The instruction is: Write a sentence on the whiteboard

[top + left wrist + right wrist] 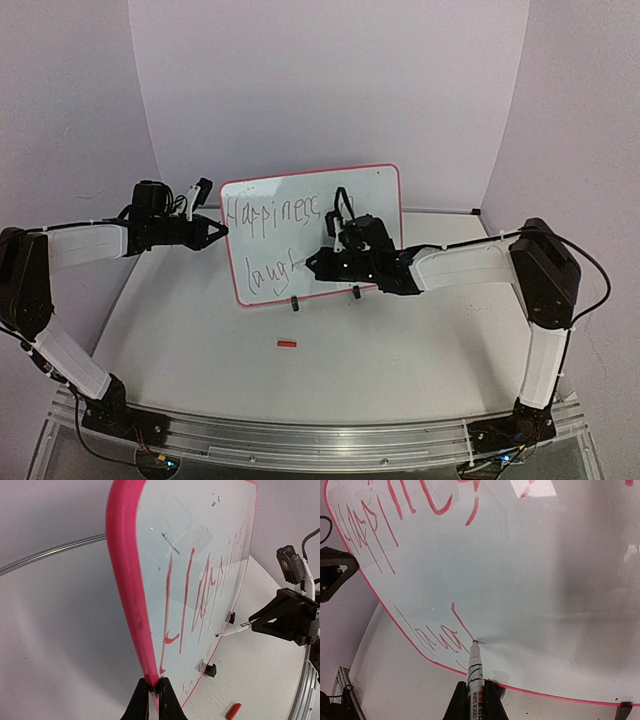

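The whiteboard (370,195) stands upright on two black feet at the table's back, red-framed. On it the sentence (272,212) reads "Happiness" above a partly written "laugh". My left gripper (219,231) is shut on the board's left edge (131,605); its fingers (170,702) pinch the red frame. My right gripper (318,262) is shut on a white marker (475,672). The marker tip touches the board at the end of the second line (442,635). The marker also shows in the left wrist view (235,629).
A small red marker cap (287,344) lies on the table in front of the board, also in the left wrist view (233,711). Grey walls enclose the back and sides. A metal rail (300,440) runs along the near edge.
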You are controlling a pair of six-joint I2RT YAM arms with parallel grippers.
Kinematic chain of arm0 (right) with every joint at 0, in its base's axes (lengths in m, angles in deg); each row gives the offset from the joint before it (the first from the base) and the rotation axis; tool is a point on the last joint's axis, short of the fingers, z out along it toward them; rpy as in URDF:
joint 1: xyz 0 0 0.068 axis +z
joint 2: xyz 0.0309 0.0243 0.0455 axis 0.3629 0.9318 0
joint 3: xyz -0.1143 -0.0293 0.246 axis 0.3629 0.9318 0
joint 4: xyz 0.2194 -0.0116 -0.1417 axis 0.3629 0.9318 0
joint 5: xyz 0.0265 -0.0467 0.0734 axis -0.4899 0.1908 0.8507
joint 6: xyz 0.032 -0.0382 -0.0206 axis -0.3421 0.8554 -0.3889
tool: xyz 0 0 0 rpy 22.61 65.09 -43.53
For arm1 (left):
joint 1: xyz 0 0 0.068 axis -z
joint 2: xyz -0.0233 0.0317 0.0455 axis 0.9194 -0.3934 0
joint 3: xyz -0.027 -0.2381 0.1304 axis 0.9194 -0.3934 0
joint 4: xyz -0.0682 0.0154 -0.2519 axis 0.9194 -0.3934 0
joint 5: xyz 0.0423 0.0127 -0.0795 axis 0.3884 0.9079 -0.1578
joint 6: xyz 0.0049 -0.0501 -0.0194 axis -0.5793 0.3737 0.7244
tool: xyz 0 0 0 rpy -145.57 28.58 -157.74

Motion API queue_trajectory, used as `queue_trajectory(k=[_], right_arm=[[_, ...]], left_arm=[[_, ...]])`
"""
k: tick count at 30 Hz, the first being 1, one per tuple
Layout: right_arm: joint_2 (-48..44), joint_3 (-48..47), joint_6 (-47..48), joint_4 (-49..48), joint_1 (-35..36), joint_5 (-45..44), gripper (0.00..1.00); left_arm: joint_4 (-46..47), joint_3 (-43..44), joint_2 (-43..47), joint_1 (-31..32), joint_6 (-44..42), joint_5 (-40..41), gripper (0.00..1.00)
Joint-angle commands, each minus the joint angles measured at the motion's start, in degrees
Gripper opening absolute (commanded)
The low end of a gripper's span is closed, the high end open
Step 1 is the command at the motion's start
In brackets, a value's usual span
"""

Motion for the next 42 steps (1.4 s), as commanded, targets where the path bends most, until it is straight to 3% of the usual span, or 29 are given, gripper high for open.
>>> queue_trajectory(k=[1,28,42], right_arm=[[-3.5,-1.9,0.9,-1.7,-0.4,-4.0,0.0],[-3.2,4.7,-2.3,-1.8,-0.7,-2.7,0.0],[-9.8,4.5,-0.5,-1.8,-0.8,-3.1,0.0]], left_arm=[[-0.6,1.7,0.4,0.0,-3.0,1.9,0.0],[-0.6,1.7,0.5,0.0,-3.0,2.0,0.0],[-0.6,1.6,0.5,0.0,-3.0,2.1,0.0]])
